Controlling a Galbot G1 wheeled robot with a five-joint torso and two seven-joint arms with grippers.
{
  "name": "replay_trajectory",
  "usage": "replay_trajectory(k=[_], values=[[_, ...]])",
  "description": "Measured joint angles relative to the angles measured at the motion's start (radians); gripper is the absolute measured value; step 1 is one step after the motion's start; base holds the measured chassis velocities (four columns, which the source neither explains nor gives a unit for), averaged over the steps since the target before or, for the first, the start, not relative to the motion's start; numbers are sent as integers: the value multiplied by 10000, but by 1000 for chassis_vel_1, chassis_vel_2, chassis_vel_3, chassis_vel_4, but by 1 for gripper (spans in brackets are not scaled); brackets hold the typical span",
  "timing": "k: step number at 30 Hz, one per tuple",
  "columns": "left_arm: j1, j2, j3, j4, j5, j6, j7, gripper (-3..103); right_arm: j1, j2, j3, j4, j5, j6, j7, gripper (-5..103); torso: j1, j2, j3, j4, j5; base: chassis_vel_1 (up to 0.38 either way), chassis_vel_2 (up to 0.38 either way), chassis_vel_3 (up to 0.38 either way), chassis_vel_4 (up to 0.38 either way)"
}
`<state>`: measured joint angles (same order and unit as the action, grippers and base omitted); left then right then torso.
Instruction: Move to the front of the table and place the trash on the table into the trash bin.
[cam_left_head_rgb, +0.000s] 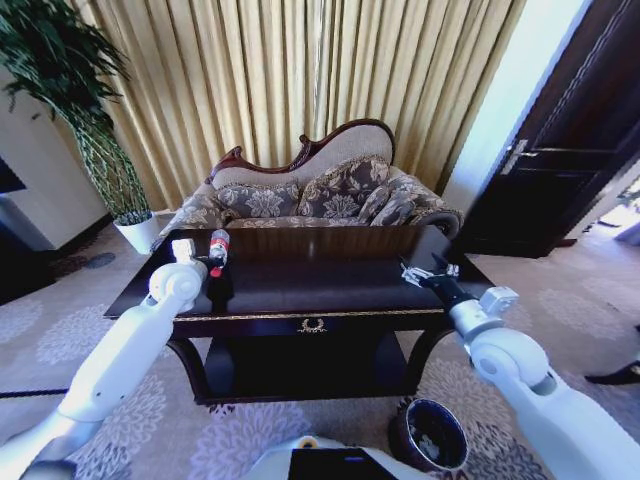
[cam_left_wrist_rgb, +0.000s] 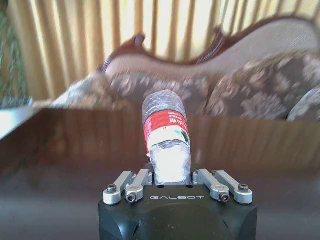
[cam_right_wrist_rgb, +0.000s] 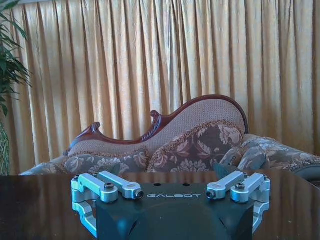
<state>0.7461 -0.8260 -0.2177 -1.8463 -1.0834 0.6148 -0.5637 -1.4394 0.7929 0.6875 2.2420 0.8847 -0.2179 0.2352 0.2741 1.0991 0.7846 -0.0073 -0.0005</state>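
Observation:
The dark glossy table (cam_left_head_rgb: 320, 285) with gold trim stands right in front of me. At its left end, my left gripper (cam_left_head_rgb: 212, 265) is shut on the clear plastic bottle (cam_left_head_rgb: 218, 245) with the red label. In the left wrist view the bottle (cam_left_wrist_rgb: 165, 135) sits between the folded-in finger links, tilted away toward the sofa. My right gripper (cam_left_head_rgb: 413, 272) hovers open over the table's right end, holding nothing. The round dark trash bin (cam_left_head_rgb: 430, 435) stands on the carpet at the table's front right corner, below my right arm, with some pale bits inside.
A patterned sofa (cam_left_head_rgb: 320, 195) with cushions stands behind the table, before gold curtains. A tall plant in a white pot (cam_left_head_rgb: 140, 232) is at the far left. A dark door (cam_left_head_rgb: 570, 130) is at the right. Open carpet lies on both sides of the table.

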Motion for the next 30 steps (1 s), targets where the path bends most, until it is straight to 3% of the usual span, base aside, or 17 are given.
replay_trajectory(k=[3,4,8,9,11,12,14,15,20,24,30], values=[[429,222,-295,-384,1622,-1117,1399,30,-78,-48,188,458,286,-134,18,100,0,0,0,-1,2,0,0,0,0],[429,222,-295,-384,1622,-1117,1399,30,-78,-48,188,458,286,-134,18,100,0,0,0,-1,2,0,0,0,0],[919,496,-627,-860,2900,-2472,2471,30,-192,-55,296,1180,797,-319,39,100,-1,0,-1,-2,1,0,0,0,0],[919,496,-627,-860,2900,-2472,2471,30,-192,-55,296,1180,797,-319,39,100,-1,0,-1,-2,1,0,0,0,0],[1307,704,-852,-999,3652,-3550,3152,30,-238,-122,265,1575,1005,-374,36,100,0,0,0,-1,0,0,0,0,0],[1307,704,-852,-999,3652,-3550,3152,30,-238,-122,265,1575,1005,-374,36,100,0,0,0,-1,0,0,0,0,0],[1835,1027,-1202,-1325,3962,-4466,3694,30,-141,-285,66,1982,1388,-441,14,100,0,0,-1,-4,1,0,0,0,0],[1835,1027,-1202,-1325,3962,-4466,3694,30,-141,-285,66,1982,1388,-441,14,100,0,0,-1,-4,1,0,0,0,0],[2496,1653,-1600,-1999,3946,-5614,4645,29,439,-944,-250,2077,2238,-521,-315,100,-1,1,-1,1,1,0,0,0,0],[2429,1935,-1467,-2393,3733,-6190,5054,29,1289,-1287,-671,1791,3027,-563,-605,100,0,1,-1,-2,3,0,0,0,0],[2062,2201,-1101,-2718,3647,-6431,5383,29,2576,-1575,-1652,1394,4234,-652,-860,100,-1,1,0,-2,1,0,0,0,0]])
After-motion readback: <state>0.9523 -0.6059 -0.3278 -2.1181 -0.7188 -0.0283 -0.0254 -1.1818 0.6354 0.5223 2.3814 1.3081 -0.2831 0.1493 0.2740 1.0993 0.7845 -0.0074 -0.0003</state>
